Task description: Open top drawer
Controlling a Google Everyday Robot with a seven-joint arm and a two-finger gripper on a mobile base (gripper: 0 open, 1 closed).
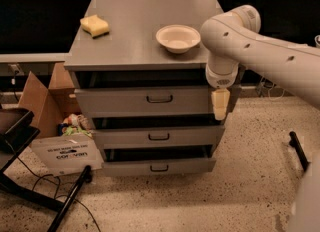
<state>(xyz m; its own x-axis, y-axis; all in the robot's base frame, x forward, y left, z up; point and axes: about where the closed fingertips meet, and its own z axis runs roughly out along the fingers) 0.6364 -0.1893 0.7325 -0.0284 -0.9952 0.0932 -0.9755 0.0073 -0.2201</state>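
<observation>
Likely the approach step: the gripper (220,105) hangs at 3 o'clock of the handle (159,99) on the top drawer (112,103) — whether it is apart or together cannot be told. Next it needs to move toward 9 o'clock onto that handle.

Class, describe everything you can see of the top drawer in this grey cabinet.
The top drawer has a plain grey, metal-looking front, the widest and tallest of three, with a small black loop handle at its centre. It sits level just under the countertop, with a dark gap between them; none of its inside shows. The gripper hangs pointing down in front of its right end, away from the handle; contact cannot be judged.
</observation>
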